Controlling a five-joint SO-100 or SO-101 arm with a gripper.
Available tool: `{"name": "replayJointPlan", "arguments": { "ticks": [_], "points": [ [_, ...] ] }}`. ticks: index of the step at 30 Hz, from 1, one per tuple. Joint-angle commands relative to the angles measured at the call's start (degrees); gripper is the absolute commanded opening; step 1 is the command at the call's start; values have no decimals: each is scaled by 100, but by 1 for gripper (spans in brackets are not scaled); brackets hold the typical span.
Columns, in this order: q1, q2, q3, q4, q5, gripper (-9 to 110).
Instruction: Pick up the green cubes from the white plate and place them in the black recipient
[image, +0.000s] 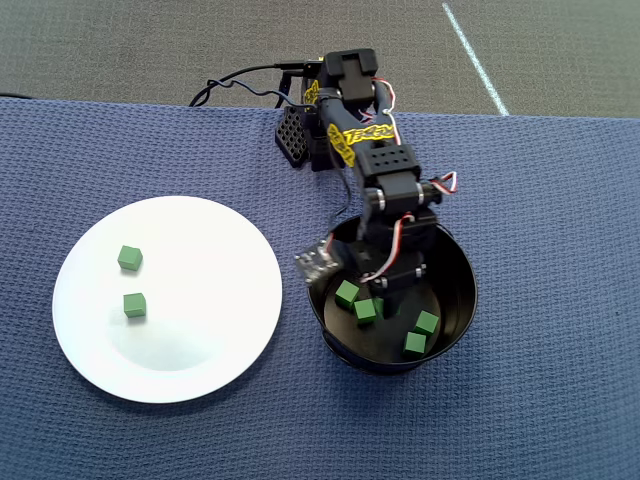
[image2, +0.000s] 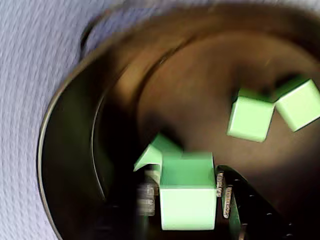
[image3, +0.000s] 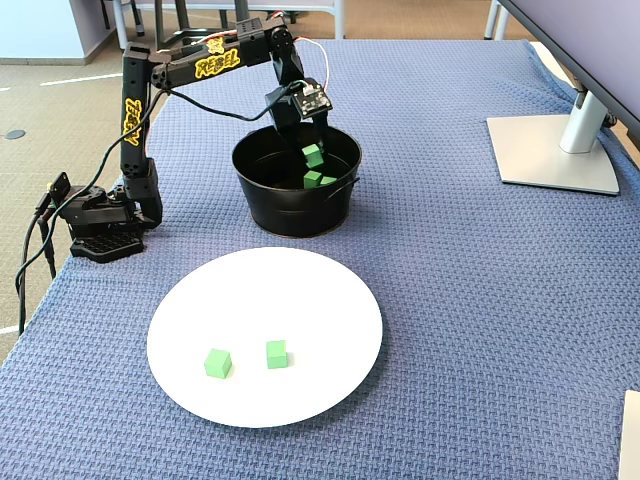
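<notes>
My gripper (image2: 185, 192) hangs inside the black recipient (image2: 70, 150), low over its floor. A green cube (image2: 187, 207) sits between the fingers; a thin dark gap shows beside the blurred left finger (image2: 146, 197), so the jaws stand slightly open around it. Another cube (image2: 152, 152) lies just behind, and two more (image2: 250, 119) (image2: 299, 104) rest at the right of the pot floor. In the overhead view several cubes (image: 427, 322) lie in the recipient (image: 462, 300). Two green cubes (image: 129, 258) (image: 135, 305) stay on the white plate (image: 220, 300).
The arm's base (image3: 100, 225) stands at the mat's left edge in the fixed view, with cables trailing off it. A monitor stand (image3: 555, 150) sits at the far right. Blue woven mat (image3: 480, 330) covers the table around plate and pot.
</notes>
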Motion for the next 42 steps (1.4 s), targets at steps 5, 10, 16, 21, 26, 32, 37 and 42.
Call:
{"name": "replayJointPlan", "arguments": {
  "ticks": [5, 10, 16, 21, 26, 32, 37, 42],
  "points": [
    [316, 1011, -536, 422, -272, 38],
    [1978, 1564, -853, 712, -387, 24],
    [4254, 1371, 589, -598, -914, 24],
    [5432, 97, 255, -835, -1266, 29],
    [6082, -642, -97, -861, -1336, 30],
    [6354, -932, -308, -158, -1336, 29],
    [6381, -1028, -308, 343, -2109, 27],
    [6618, -1345, -413, 132, -3023, 23]
  ]
}}
